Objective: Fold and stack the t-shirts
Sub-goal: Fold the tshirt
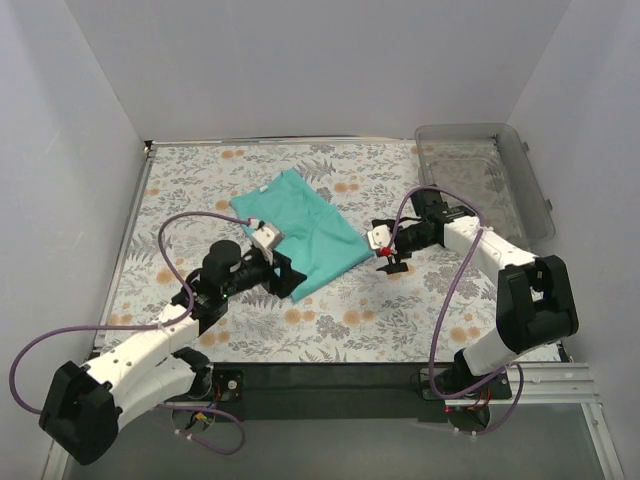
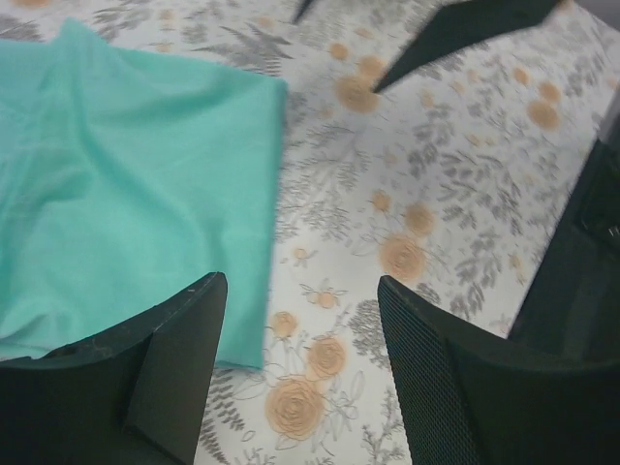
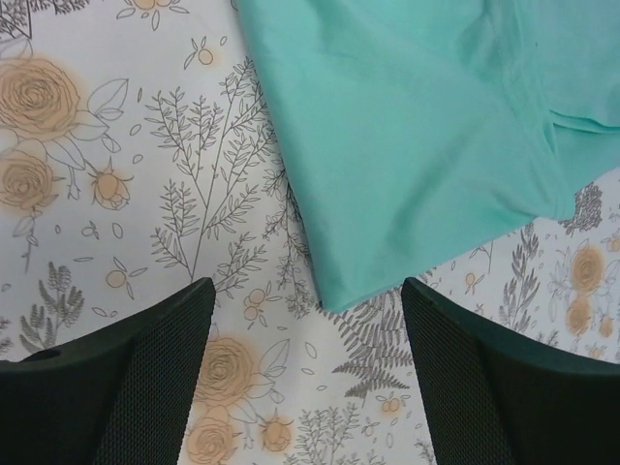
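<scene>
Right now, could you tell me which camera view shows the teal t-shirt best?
The top external view: only there is the whole folded t-shirt visible, lying between the left gripper and right gripper. The left wrist view shows just two corners and the edge between them; the right wrist view shows another corner with a seam.

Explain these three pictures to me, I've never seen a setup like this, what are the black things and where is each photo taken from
Two robot arms are bolted at a table's near edge. The overhead view shows both from above and behind. The other two pictures come from cameras on each wrist, so the black shapes at the bottom are that arm's own fingers. On the flowered tablecloth lies a teal t-shirt, partly folded. A clear plastic bin sits at the far right. The left gripper hovers open at the shirt's edge; the right gripper is open near a corner. Neither holds anything.
</scene>
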Robot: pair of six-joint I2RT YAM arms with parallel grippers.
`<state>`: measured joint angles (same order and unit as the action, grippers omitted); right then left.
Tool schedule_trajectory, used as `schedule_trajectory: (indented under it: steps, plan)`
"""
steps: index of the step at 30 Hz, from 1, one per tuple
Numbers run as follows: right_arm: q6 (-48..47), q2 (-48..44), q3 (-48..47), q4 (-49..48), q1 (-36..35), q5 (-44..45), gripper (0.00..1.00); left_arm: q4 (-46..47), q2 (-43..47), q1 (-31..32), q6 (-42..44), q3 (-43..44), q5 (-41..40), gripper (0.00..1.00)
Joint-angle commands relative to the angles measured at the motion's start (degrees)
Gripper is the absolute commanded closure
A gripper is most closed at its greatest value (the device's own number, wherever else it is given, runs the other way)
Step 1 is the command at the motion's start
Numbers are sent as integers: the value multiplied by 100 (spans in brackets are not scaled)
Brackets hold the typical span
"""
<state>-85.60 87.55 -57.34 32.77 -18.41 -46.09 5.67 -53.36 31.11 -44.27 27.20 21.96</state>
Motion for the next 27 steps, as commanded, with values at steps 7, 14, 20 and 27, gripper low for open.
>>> schedule_trajectory:
  steps: [7,14,20,27]
  plan:
    - [-1020,368,-462,185,-48,284,33,-1401,-481,1467,1816,303,-1254,42]
    - [-941,342,-401,203,-31,346,34,-1578,-894,1635,1791,285,-1888,48]
    - [-713,491,-550,221,-13,302,35,-1543,-1596,1766,1492,523,-2117,51]
    - [-598,597,-612,212,-4,319,36,-1508,-2177,1898,1413,725,-2696,51]
